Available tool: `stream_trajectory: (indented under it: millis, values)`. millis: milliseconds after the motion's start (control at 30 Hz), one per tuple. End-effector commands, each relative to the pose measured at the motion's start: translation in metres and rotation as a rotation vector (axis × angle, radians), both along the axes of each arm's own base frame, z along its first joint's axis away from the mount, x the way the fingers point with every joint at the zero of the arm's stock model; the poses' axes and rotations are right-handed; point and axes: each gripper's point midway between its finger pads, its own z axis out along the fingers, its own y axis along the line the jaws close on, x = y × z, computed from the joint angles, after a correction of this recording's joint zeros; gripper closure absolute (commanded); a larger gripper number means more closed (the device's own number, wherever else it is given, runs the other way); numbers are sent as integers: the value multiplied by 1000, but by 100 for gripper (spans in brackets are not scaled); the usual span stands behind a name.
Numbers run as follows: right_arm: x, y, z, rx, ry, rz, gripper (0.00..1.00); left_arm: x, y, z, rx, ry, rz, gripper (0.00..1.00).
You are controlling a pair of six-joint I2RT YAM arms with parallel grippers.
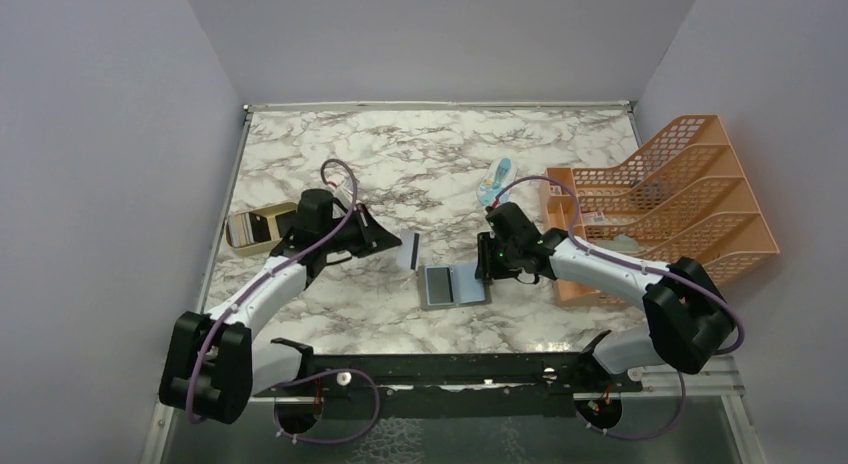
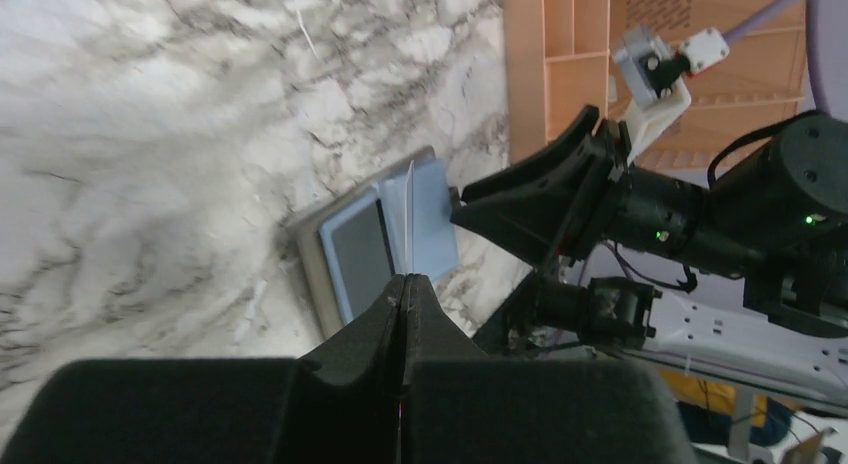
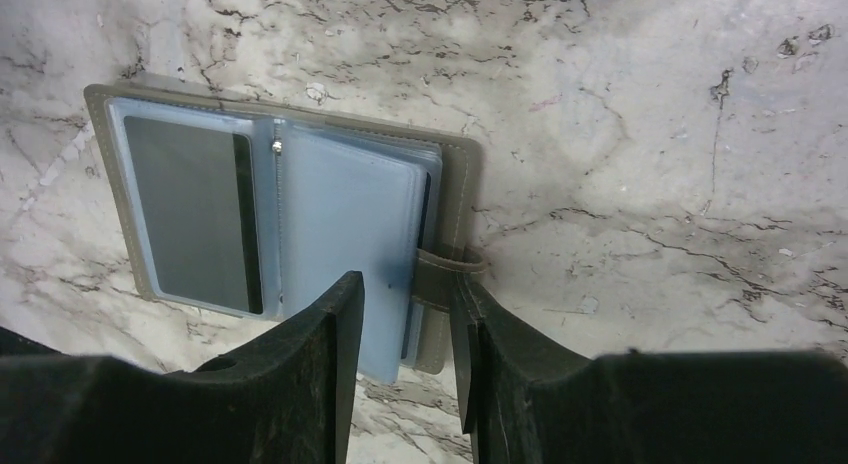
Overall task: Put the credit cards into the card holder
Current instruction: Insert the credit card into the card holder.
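- Our left gripper (image 2: 405,280) is clamped shut on a thin pale plastic card (image 2: 409,219), held edge-on just left of the open grey folding wallet (image 3: 200,214).
- Our right gripper's (image 3: 410,319) half-open jaws straddle the wallet's tab clasp (image 3: 440,274).
- If the wallet is not pinned, we risk it sliding and the card missing its pocket.

I had the card holder (image 1: 455,285) lying spread flat on the table (image 1: 400,154), just below the middle of the top frame. Up and to its left, clear of it, a card (image 1: 410,250) stood on edge at the tip of the left gripper (image 1: 398,246). The right gripper (image 1: 484,272) sat at the holder's right edge, one finger on either side of the tab clasp (image 3: 445,274). A second card (image 3: 190,214) lay inside the holder's left pocket. The tray (image 1: 240,246) sat near the table's left edge, the packet (image 1: 494,182) above the right gripper, and the rack (image 1: 700,184) along the right edge
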Motion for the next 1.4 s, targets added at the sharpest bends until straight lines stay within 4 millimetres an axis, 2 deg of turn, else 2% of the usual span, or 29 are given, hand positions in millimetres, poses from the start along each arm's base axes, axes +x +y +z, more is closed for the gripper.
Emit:
stream_trajectory:
  millis: [0,300,500,767,933,1367]
  values:
    - [5,-1,1,-14,-16,-27,64,-15,-34,6,-120,-13,-45,100]
    - [-11,2,-17,23,52,-29,73,-38,-68,-22,-91,28,-95,100]
    - [-17,-3,-24,17,66,-40,75,-40,-77,-38,-68,48,-99,100]
    - [-23,0,-28,54,83,-31,75,-45,-93,-60,-40,90,-105,100]
    - [-24,-1,-29,54,81,-29,75,-46,-95,-76,-19,115,-101,100]
    - [-25,1,-28,68,76,-26,75,-48,-94,-91,7,137,-63,100]
